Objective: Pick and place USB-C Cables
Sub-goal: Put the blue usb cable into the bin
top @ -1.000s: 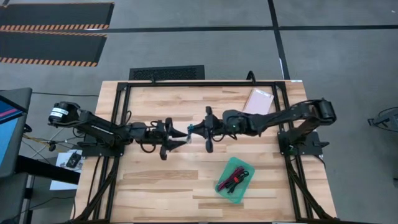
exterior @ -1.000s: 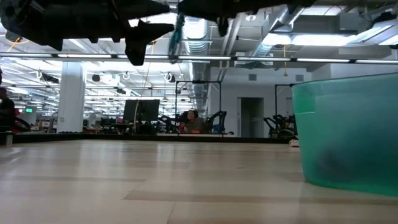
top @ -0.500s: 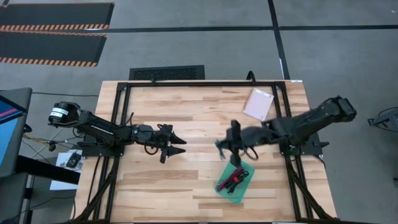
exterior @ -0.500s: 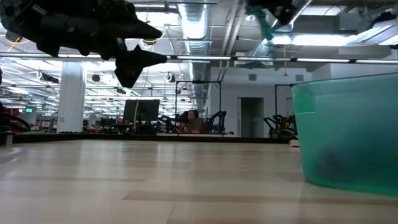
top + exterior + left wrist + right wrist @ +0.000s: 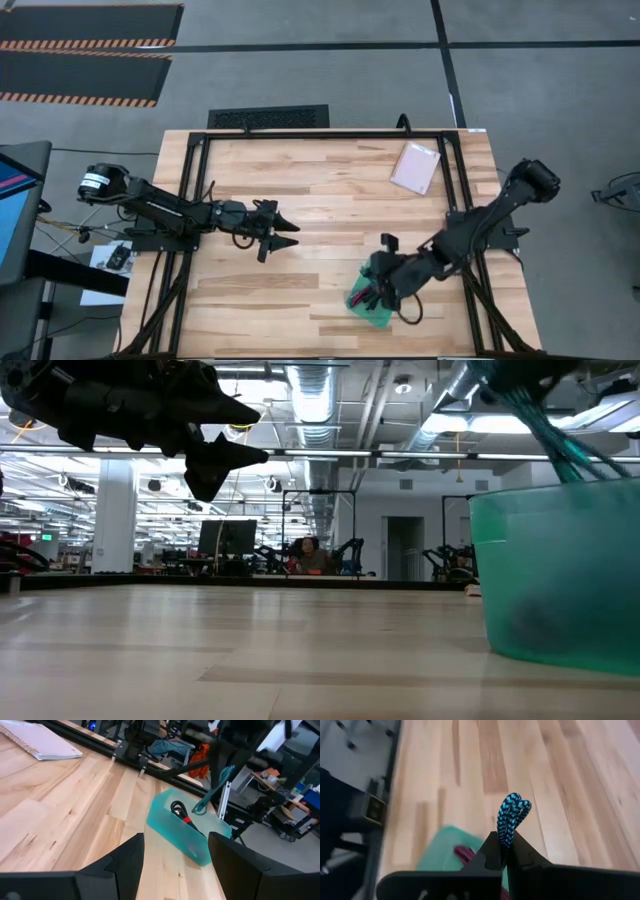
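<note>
Swung down over the green tray (image 5: pixel 368 300), right tool (image 5: pixel 504 851) pinches the teal cable (image 5: pixel 511 819).

1. Both arms: dark, matte black links.
2. Left arm (image 5: pixel 160 208): white label at its base joint; loose black cables alongside.
3. Left gripper (image 5: pixel 285 233): two black pointed fingers.
4. Right arm (image 5: pixel 480 228): same black housing.

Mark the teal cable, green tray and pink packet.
teal cable (image 5: pixel 510 822): right wrist view, on its braided loop.
green tray (image 5: pixel 560 580): low view, on its near wall.
pink packet (image 5: pixel 416 167): high view, on its flat middle.
</note>
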{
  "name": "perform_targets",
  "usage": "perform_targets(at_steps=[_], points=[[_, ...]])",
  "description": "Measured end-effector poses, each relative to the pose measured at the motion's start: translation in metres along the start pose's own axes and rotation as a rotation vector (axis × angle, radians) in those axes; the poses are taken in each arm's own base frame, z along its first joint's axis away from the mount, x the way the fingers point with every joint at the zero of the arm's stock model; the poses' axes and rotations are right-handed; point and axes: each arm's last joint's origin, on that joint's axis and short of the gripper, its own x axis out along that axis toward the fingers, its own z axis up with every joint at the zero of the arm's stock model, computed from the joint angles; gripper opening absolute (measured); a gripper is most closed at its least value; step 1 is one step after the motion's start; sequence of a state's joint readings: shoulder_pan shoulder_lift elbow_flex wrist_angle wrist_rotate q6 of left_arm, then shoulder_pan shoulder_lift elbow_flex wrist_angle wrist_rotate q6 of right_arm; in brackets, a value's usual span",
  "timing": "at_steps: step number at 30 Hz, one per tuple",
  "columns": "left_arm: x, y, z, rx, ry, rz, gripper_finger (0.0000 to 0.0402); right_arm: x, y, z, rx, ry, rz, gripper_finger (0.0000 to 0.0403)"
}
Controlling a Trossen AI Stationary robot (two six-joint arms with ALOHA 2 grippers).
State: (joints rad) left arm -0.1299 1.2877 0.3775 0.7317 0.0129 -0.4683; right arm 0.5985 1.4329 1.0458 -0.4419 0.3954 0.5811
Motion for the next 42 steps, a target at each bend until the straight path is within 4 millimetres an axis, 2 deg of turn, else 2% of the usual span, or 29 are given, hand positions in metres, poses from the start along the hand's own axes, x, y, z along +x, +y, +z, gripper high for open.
perform_targets(at_steps=[5,9,17,21,32,42], points=[[0.000,0.000,0.000,0.008,-0.007,0.014,0.0208,0.017,0.005,-0.014,-0.015,0.078,-0.049,0.0006],[0.000,0.001,0.001,0.016,-0.013,0.026,0.0208,0.025,0.009,-0.015,-0.069,0.171,-0.110,0.0006],[0.000,0.002,0.000,0.018,-0.021,0.049,0.0208,0.027,0.028,0.010,-0.252,0.329,-0.180,0.0004],[0.000,0.002,0.001,0.036,-0.027,0.067,0.0208,0.034,0.038,0.012,-0.342,0.432,-0.183,0.0003],[0.000,0.003,0.000,0.017,-0.026,0.075,0.0208,0.071,0.049,-0.003,-0.631,0.626,-0.189,0.0007],[0.000,0.003,0.000,0.010,-0.028,0.078,0.0208,0.077,0.048,-0.009,-0.767,0.698,-0.141,0.0018]])
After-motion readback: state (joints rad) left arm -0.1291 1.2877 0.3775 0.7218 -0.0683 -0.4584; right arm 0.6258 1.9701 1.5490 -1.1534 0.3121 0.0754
